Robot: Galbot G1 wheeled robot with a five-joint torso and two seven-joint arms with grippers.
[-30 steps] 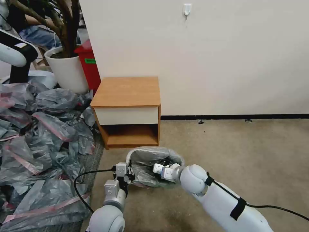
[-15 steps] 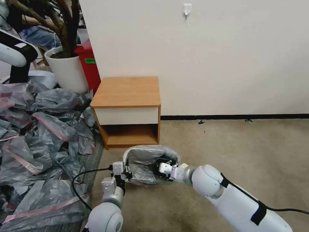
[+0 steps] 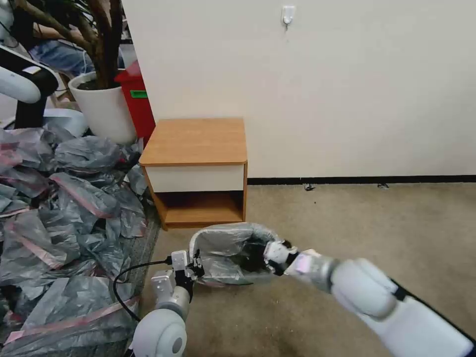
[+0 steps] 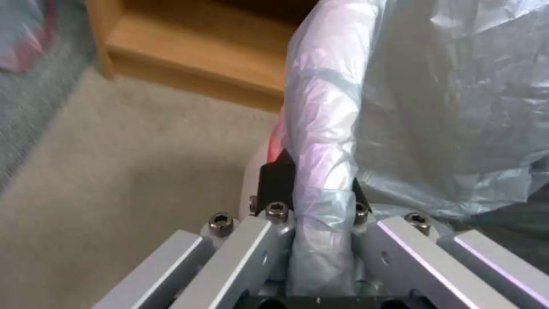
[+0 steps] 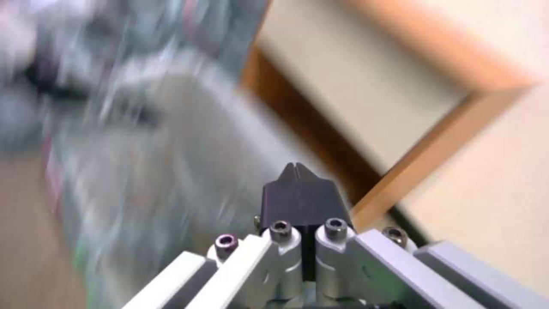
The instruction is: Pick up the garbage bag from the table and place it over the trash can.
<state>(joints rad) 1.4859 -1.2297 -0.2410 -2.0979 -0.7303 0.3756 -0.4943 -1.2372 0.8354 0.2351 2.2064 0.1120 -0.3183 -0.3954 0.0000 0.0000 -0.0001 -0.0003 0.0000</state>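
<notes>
Low in the head view, the left gripper [image 3: 194, 264] pinches the bag [image 3: 225, 248] over the can's rim, while the right gripper [image 5: 297, 171], fingers pressed together, sits at its opening before the table [image 3: 196, 141].

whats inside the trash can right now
The garbage bag lines the trash can and drapes over its rim. The left pincer is clamped on that rim, and the shut right pincer sits at the opening. The bin's bottom is hidden by the plastic.
</notes>
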